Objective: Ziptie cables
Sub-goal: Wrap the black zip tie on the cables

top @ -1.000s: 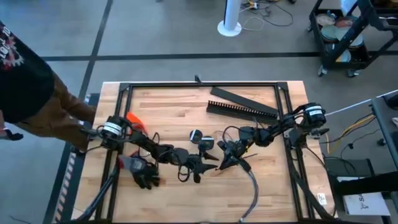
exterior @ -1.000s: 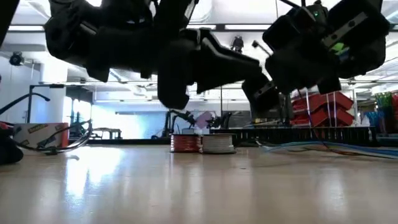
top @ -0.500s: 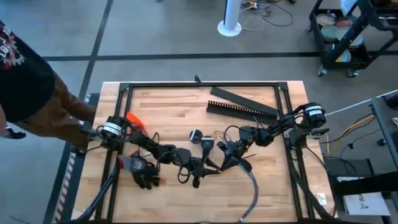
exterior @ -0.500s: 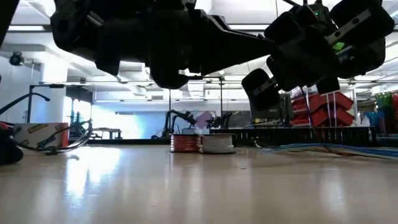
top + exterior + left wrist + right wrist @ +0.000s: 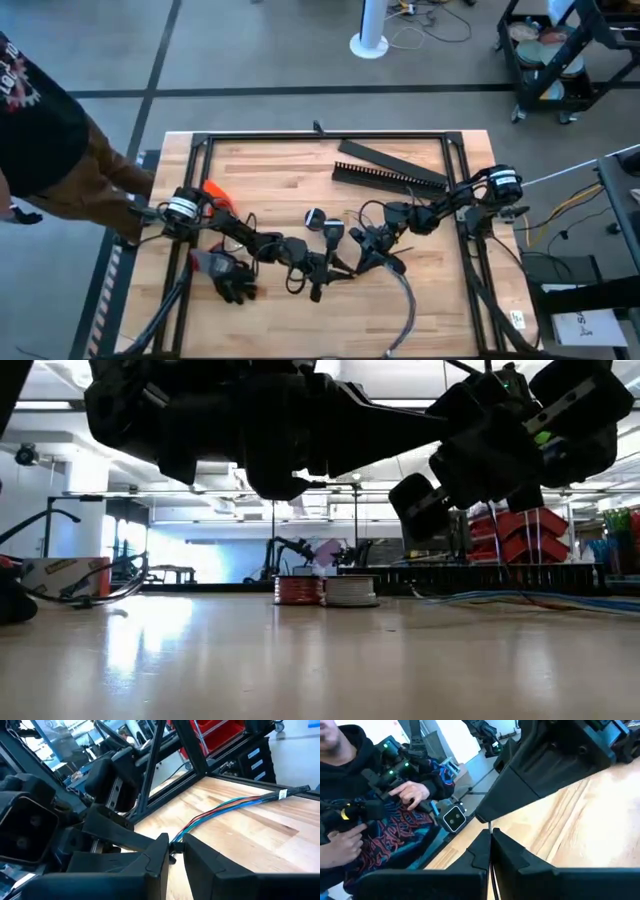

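At the table's left side our left arm reaches inward, and the left gripper point(image 5: 319, 277) hangs just above the boards near the middle, its jaws drawn narrow with only a slit between them; we cannot tell whether anything is pinched there. Just beside it, tip facing tip, is the right gripper point(image 5: 357, 262), clamped on a thin dark strip that we take for the ziptie point(image 5: 490, 845), which stands out forward from between the jaws. The strip's long axis appears to point toward the left gripper, so we judge the left one nearer the free end. The cables point(image 5: 408, 305) lie beneath the right gripper, the grey one trailing to the table's near edge, so the tie is already at them.
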Controlling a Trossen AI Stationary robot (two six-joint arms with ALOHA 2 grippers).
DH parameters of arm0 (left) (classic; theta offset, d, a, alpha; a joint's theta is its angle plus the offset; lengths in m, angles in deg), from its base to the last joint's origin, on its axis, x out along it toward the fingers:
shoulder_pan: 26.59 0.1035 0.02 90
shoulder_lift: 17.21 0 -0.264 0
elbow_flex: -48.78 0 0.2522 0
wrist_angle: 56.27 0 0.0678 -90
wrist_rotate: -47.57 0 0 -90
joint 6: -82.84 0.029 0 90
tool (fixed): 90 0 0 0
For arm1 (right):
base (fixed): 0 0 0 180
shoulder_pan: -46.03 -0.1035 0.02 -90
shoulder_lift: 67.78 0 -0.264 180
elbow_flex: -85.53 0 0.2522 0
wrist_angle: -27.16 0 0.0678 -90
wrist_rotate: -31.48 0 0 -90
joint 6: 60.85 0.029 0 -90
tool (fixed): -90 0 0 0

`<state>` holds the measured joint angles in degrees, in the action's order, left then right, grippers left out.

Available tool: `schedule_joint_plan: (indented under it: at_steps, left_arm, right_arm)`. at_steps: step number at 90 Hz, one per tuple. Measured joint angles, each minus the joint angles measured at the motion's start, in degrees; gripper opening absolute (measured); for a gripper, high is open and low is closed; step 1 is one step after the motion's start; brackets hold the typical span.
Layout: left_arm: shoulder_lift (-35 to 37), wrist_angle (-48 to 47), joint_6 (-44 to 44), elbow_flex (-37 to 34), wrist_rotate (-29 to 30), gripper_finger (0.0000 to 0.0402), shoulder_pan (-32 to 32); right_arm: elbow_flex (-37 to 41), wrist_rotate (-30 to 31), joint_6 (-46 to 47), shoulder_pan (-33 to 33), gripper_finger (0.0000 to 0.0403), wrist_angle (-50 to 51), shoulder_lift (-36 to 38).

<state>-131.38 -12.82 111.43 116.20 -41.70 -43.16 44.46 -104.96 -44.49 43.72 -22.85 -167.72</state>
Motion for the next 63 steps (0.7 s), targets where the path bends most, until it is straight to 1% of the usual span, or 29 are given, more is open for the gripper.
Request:
schedule_joint_plan:
  at_steps: [33,51,57,63]
  left_arm:
    - [0.0,-0.4,-0.1,0.9,0.0,0.0009,0.3]
    - [0.0,-1.4,-1.0,1.1,1.4,0.0007,0.3]
    - [0.0,-1.7,-1.8,1.0,1.6,0.0007,0.3]
    - [0.0,-1.8,-3.4,1.0,1.8,0.0007,0.3]
  right_arm:
    - [-0.2,-0.1,0.2,0.0,0.0,0.0,0.0]
    - [-0.2,1.1,3.8,0.0,0.0001,1.0,0.0]
    - [-0.2,1.3,4.5,0.0,0.0009,1.5,0.0]
    - [-0.2,1.5,4.7,0.0,0.0026,1.7,0.0]
